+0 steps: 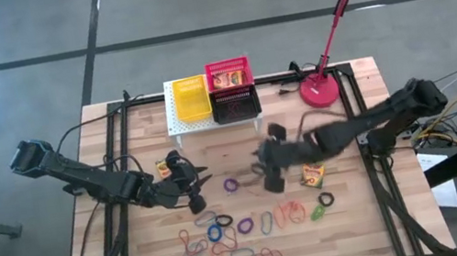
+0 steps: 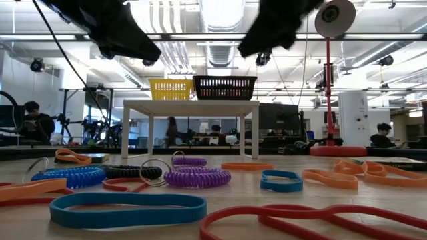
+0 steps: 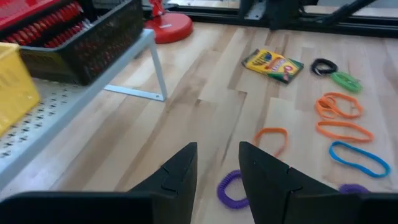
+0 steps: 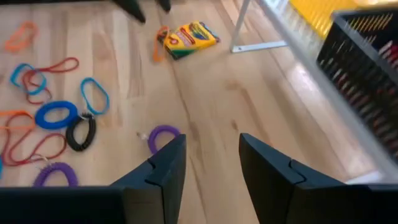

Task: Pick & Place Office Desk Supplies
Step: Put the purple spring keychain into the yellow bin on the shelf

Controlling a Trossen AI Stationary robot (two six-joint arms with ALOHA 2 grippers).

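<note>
Both arms hover above the table [image 1: 120, 146] w/ fingers parted, nothing held. Left gripper [image 1: 193, 182] and right gripper [image 1: 265, 170] both sit either side of the purple coil loop [image 1: 231, 185], which lies on the wood in front of the black basket [image 1: 235, 104]. Best bet imo: only one arm goes, centres over the loop, drops straight, pinches one strand. Other loops and the crayon box [image 1: 313, 174] lie nearby.

Grey floor [image 1: 19, 98] w/ dark lines; ceiling strip lights [image 2: 373, 37], desks [image 2: 200, 137] behind.
</note>
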